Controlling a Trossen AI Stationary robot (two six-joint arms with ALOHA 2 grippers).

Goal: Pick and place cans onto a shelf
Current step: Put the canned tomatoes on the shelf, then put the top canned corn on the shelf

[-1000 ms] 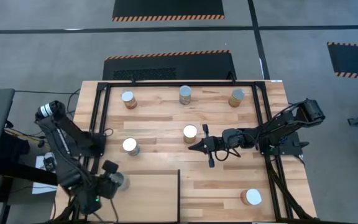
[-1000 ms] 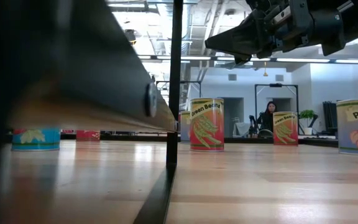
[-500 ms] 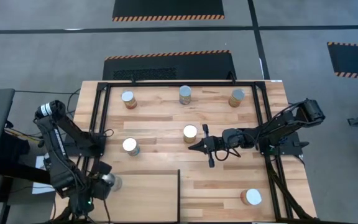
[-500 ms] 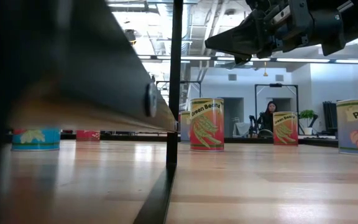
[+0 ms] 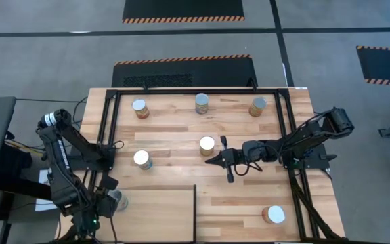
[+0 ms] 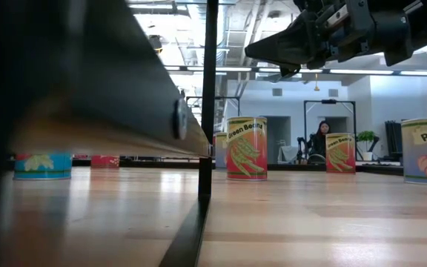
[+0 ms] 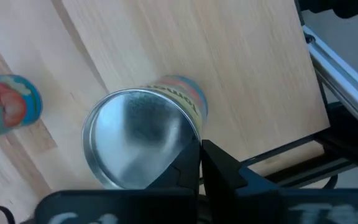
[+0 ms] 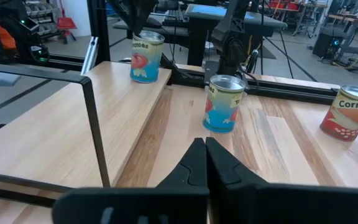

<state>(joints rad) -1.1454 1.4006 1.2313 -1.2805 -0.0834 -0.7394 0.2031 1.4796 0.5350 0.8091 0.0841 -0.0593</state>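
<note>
A silver-topped can [image 5: 116, 198] stands upright on the pale plywood shelf [image 5: 161, 217], at its left edge; it also shows in the left wrist view [image 7: 138, 140] and the right wrist view [image 8: 146, 56]. My left gripper [image 5: 107, 202] is shut, just above and to the left of it. My right gripper [image 5: 215, 160] is shut and empty, raised over mid-table [image 6: 273, 48], just near of a white-topped can [image 5: 207, 144]. Several other cans stand on the striped tabletop. My left gripper has its shut fingertips [image 7: 194, 155] at the rim of the can's silvery top [image 7: 188, 134], coming from above and slanting down. The can stands upright on the shelf. Whether the tips press on the rim or only hover there, I cannot tell.
Three cans stand along the far side [image 5: 139, 107], [image 5: 202, 103], [image 5: 257, 106], one left of centre [image 5: 142, 159], one near right [image 5: 273, 215]. A black metal frame [image 5: 195, 91] runs round the table; an upright post [image 6: 209, 104] stands at the shelf's corner.
My left gripper has gone toward the table's left edge, staying shut. The silver-topped can beside it has slid with it along the shelf, from a little inside the panel to its left edge, still upright.
</note>
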